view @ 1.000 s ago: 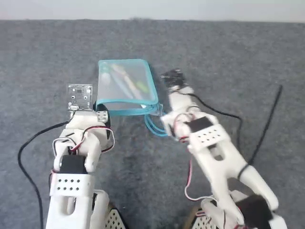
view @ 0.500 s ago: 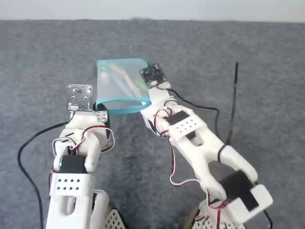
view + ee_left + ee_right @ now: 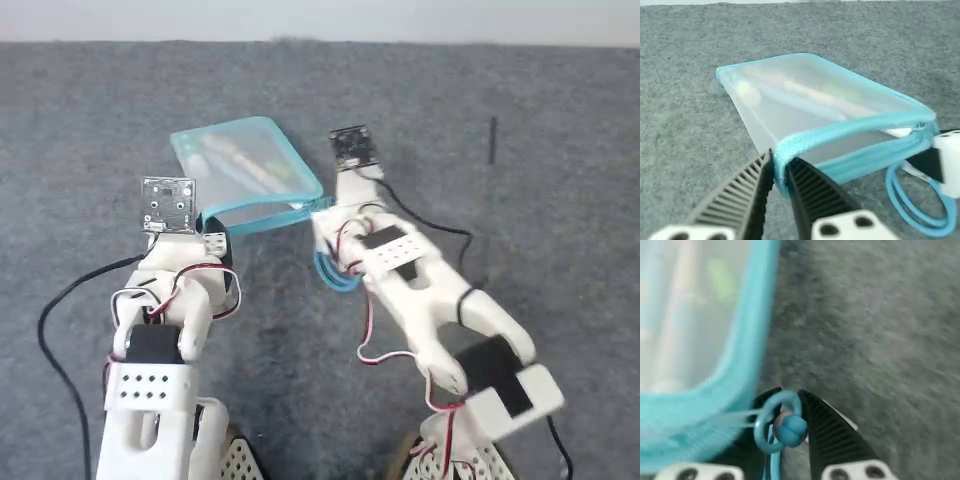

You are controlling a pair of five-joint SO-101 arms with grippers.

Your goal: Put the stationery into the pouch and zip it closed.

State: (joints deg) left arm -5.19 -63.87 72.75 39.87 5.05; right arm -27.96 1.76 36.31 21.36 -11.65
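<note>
Right, starting at 9 o'clock in the high view: the left arm sits low over the grey worktop [image 3: 560, 120], and the left pincer [image 3: 777, 167] is clenched on the near-left corner of the pouch [image 3: 245, 165], its ribbed fingers pinching the teal zip edge between them. A black cable [image 3: 48, 330] trails off that arm toward 8 o'clock.

Moving to the middle, the pouch lies up around 11 o'clock, a clear body with teal trim. It is skewed, so its zip edge runs from roughly 8 o'clock up to 3 o'clock between the two arms. Inside, the stationery [image 3: 805, 92] shows through the plastic as pale, green and blue sticks lying lengthwise, too hazy to name one by one.

Now to the right end of that zip edge, at the pouch's 4 o'clock corner: the right pincer [image 3: 790, 396] is closed around the zip pull [image 3: 788, 427], with the blue ring and bead sitting between its dark fingers. A blue cord loop [image 3: 335, 272] hangs from that corner toward 6 o'clock, resting on the worktop just beside the right arm.
</note>
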